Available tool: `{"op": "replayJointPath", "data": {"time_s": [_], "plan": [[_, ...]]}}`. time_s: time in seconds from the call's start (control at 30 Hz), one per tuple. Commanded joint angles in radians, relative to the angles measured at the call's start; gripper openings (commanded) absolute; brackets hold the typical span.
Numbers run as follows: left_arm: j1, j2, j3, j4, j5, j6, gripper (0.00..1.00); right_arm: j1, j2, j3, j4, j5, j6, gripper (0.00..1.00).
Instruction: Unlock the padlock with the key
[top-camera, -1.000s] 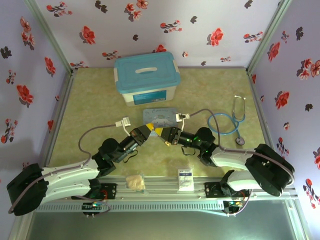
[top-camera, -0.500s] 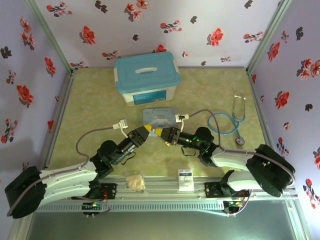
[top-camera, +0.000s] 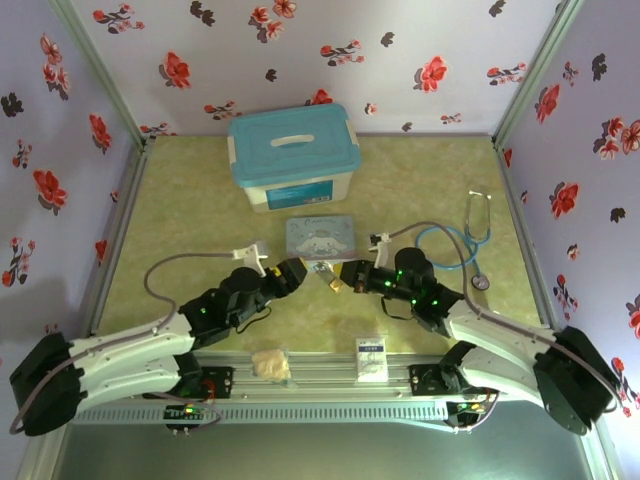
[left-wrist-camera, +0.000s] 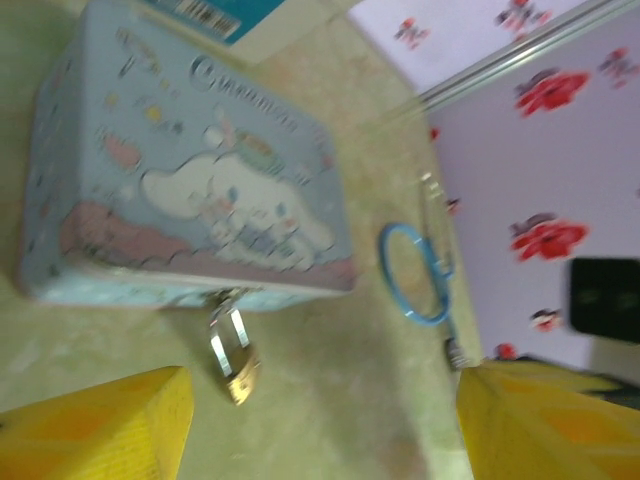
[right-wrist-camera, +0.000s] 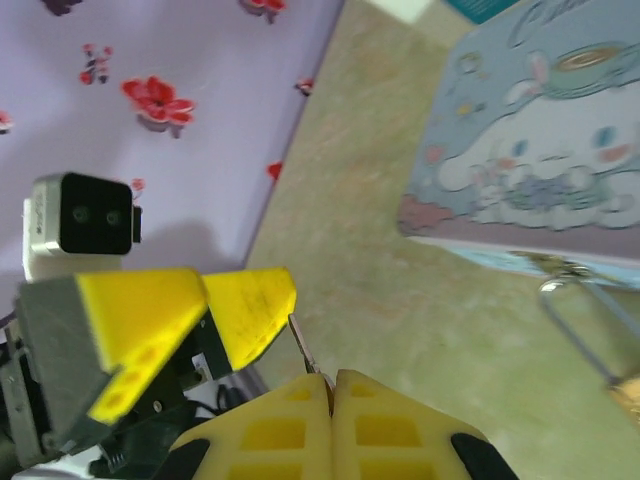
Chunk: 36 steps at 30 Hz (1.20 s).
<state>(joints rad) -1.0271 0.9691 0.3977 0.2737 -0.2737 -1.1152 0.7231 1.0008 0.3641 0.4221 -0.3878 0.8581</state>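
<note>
The small brass padlock lies on the table just in front of the pale blue cartoon tin, its silvery shackle toward the tin. In the left wrist view the padlock sits ahead of my left gripper, whose yellow fingers stand wide apart and open with nothing between them. My right gripper is shut on the thin grey key, whose blade pokes out toward the left gripper's yellow fingers. The padlock's shackle shows at that view's right edge. From above, the left gripper and right gripper flank the padlock.
A white storage box with a teal lid stands at the back. A blue-tubed stethoscope lies at the right. A small white carton and a pale bagged lump rest on the front rail.
The two grippers, which met tip to tip in front of the tin, have drawn apart. The padlock and the whole tin lid now show between them. The right wrist has shifted rightward.
</note>
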Motion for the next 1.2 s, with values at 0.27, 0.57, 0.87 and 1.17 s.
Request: {"op": "replayJointPath", "data": {"time_s": [0.27,0.57,0.87,1.17], "plan": [[-0.07,0.37,0.234,-0.11,-0.059,0.1,0.68,-0.108,-0.105,0.02,-0.438,0.113,-0.14,0.0],[-0.116,0.58,0.275,0.026,-0.112,0.015,0.63,-0.141,-0.18,-0.031,-0.495,0.127,-0.159,0.0],[-0.163,0.696,0.334,0.044,-0.233,0.049,0.6,-0.177,-0.224,-0.038,-0.559,0.12,-0.203,0.0],[-0.181,0.819,0.447,-0.127,-0.296,0.025,0.59,-0.203,-0.231,-0.044,-0.562,0.091,-0.212,0.0]]}}
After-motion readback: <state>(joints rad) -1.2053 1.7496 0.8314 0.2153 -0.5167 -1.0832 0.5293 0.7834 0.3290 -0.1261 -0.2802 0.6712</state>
